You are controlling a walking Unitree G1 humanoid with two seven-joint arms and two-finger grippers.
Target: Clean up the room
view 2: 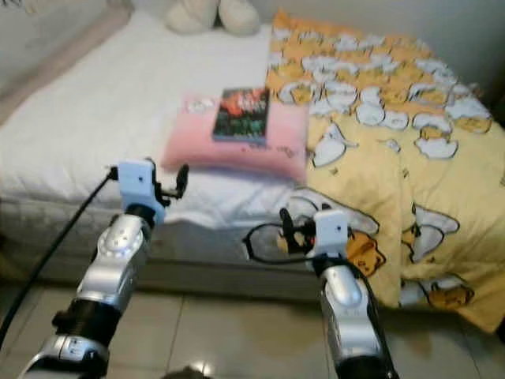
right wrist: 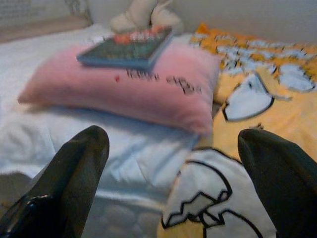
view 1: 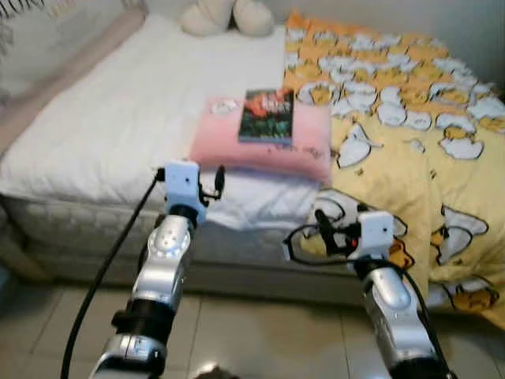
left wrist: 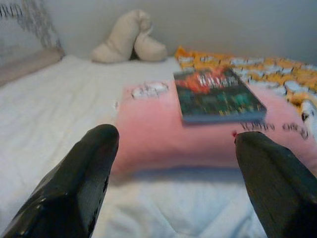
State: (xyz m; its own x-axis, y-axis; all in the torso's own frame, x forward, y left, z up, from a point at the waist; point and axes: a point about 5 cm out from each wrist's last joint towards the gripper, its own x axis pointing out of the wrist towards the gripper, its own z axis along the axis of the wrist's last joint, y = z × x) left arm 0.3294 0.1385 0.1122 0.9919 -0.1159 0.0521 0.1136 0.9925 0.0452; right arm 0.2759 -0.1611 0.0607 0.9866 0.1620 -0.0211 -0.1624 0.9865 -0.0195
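Both grippers, left (left wrist: 173,163) and right (right wrist: 171,168), are held spread wide; the book (view 1: 267,116) could be pushed off the soft pillow (view 1: 260,146).

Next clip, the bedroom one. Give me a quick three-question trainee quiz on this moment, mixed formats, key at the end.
1. True or false: the dark-covered paperback book lies on the flat pink pillow.
2. Which covers the side of the bed on the robot's right? A) grey towel B) yellow duck-print quilt C) striped rug
3. Fill in: the left gripper and right gripper both have fingers spread ____.

Key: 1 true; 2 B; 3 open
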